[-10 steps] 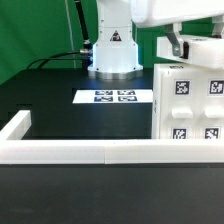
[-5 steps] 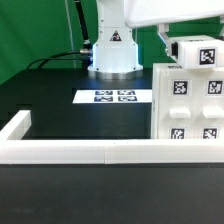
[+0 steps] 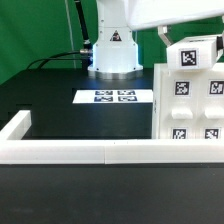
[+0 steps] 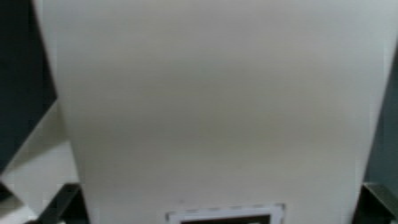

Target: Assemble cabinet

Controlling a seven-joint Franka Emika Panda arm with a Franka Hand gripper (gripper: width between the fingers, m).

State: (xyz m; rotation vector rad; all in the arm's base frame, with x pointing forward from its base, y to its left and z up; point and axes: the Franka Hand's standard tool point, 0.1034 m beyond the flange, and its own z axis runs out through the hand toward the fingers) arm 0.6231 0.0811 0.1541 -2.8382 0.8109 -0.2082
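The cabinet (image 3: 190, 105) looks like smooth white plastic with a matt, faintly chalky face. Close up in the wrist view the held white block is plain and even, and the small black-and-white tags (image 3: 182, 87) on it look like flat printed paper. The table (image 3: 60, 105) is a dull matt black that throws back almost no light, the marker board (image 3: 115, 97) lying on it is a thin matt white sheet, and the low rail (image 3: 70, 152) is smooth white plastic too. Behind, the arm's base (image 3: 113, 50) wears a glossy white shell, and the backdrop (image 3: 30, 35) looks like soft green cloth.
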